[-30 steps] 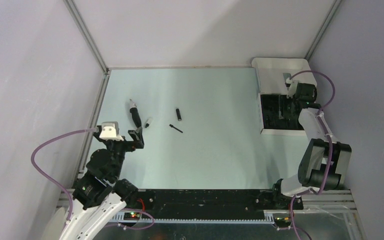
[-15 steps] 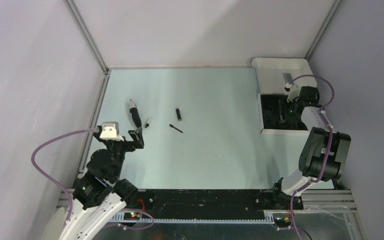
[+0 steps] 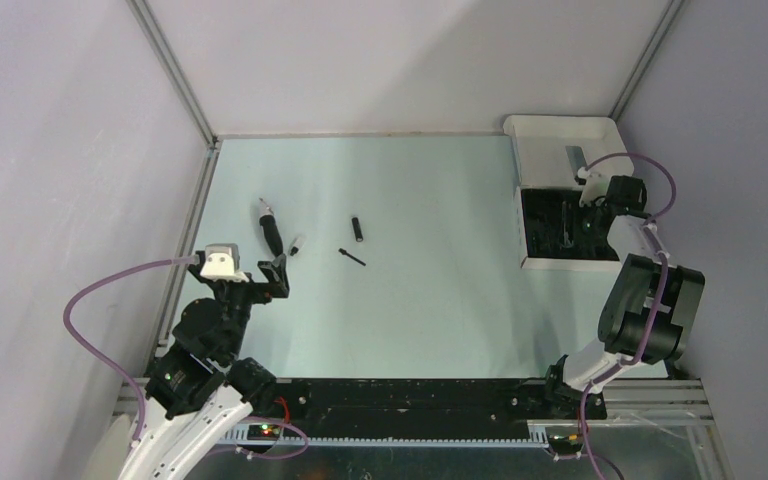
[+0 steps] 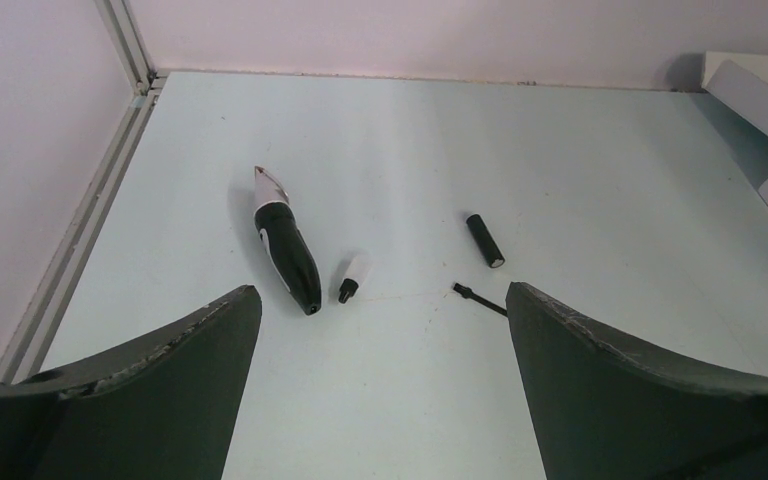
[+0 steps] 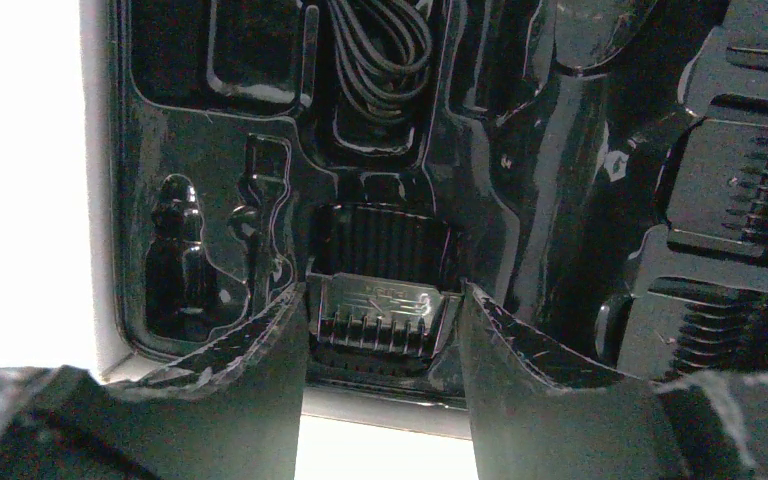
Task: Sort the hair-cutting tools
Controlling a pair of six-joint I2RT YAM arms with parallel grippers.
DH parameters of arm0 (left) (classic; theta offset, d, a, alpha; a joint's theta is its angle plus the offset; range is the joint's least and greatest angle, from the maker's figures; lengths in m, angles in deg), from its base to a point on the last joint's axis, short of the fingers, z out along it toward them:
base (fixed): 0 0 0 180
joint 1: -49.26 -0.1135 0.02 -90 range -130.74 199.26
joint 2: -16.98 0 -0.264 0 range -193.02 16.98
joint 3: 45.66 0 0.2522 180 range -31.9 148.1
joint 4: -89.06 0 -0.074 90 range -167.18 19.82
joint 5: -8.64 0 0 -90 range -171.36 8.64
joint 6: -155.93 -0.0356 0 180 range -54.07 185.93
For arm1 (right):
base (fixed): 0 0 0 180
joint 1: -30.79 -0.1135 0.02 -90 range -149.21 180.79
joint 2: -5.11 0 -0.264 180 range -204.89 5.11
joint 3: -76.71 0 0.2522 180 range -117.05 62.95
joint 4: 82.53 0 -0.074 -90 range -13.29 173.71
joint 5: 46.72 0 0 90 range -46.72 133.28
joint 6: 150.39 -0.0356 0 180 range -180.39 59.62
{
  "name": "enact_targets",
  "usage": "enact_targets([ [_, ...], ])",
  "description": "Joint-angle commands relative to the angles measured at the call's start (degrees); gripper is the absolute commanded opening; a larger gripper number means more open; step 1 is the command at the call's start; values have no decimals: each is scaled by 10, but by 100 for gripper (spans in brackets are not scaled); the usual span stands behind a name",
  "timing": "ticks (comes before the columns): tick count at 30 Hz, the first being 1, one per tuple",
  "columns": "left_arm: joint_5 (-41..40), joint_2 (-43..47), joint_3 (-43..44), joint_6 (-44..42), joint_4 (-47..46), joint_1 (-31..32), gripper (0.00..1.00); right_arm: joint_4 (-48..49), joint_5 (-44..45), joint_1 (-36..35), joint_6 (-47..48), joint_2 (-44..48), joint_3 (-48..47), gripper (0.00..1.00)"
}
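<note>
Top external view: on the pale green counter (image 3: 440, 300), a white cardboard box with a black moulded plastic insert (image 3: 545, 150) sits at the right edge. The right end effector (image 5: 380, 295) hangs over it, seemingly clenched on the black squarish ribbed comb attachment (image 5: 378, 318). It should square the comb over its ribbed recess, lower straight and release only once seated. The left end effector (image 4: 382, 290) gapes empty at lower left, near the black tapered trimmer body with silver tip (image 4: 285, 245). Compared with the earlier frame, the right wrist sits slightly further right.

Trimmer body (image 3: 272, 231), cylinder (image 3: 358, 229), stick (image 3: 352, 257) left-centre on table (image 3: 440, 190); right tool (image 3: 587, 213) over box insert (image 3: 550, 232).
</note>
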State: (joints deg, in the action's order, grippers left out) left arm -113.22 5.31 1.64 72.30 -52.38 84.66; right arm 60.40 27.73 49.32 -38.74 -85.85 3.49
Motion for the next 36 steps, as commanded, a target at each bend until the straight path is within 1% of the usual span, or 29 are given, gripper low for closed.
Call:
enact_targets([
  [1, 11, 4, -1, -13, -18, 2, 100, 12, -13, 3, -3, 33, 4, 40],
  [4, 13, 5, -1, -13, -17, 2, 100, 13, -13, 3, -11, 38, 3, 46],
  [5, 13, 6, -1, -13, -18, 3, 100, 13, -18, 3, -12, 41, 4, 53],
  [6, 13, 5, -1, -13, -18, 3, 100, 13, -21, 3, -15, 42, 3, 55],
  [7, 14, 6, -1, -13, -18, 3, 100, 13, -23, 3, -16, 43, 4, 61],
  [12, 17, 5, -1, -13, -19, 3, 100, 14, -22, 3, -19, 48, 5, 63],
  [18, 18, 5, 0, -13, -19, 3, 100, 15, -12, 3, -24, 39, 5, 63],
  [21, 19, 4, 0, -13, -19, 3, 100, 19, 5, 3, -31, 43, 4, 58],
  [23, 19, 4, -1, -13, -19, 3, 100, 25, 18, 4, -37, 47, 4, 49],
  [24, 19, 3, -1, -13, -19, 3, 100, 26, 20, 4, -39, 47, 5, 39],
  [25, 20, 3, -1, -13, -20, 3, 100, 27, 19, 4, -42, 47, 5, 34],
  [26, 20, 2, -1, -13, -20, 3, 100, 28, 19, 4, -44, 46, 5, 24],
  [28, 20, 2, -1, -13, -20, 2, 100, 27, 17, 3, -49, 42, 5, 17],
  [30, 21, 2, -1, -13, -20, 2, 100, 25, 14, 2, -52, 36, 4, 15],
  [36, 22, 1, -1, -13, -20, 3, 100, 21, 12, -4, -57, 12, 5, 15],
])
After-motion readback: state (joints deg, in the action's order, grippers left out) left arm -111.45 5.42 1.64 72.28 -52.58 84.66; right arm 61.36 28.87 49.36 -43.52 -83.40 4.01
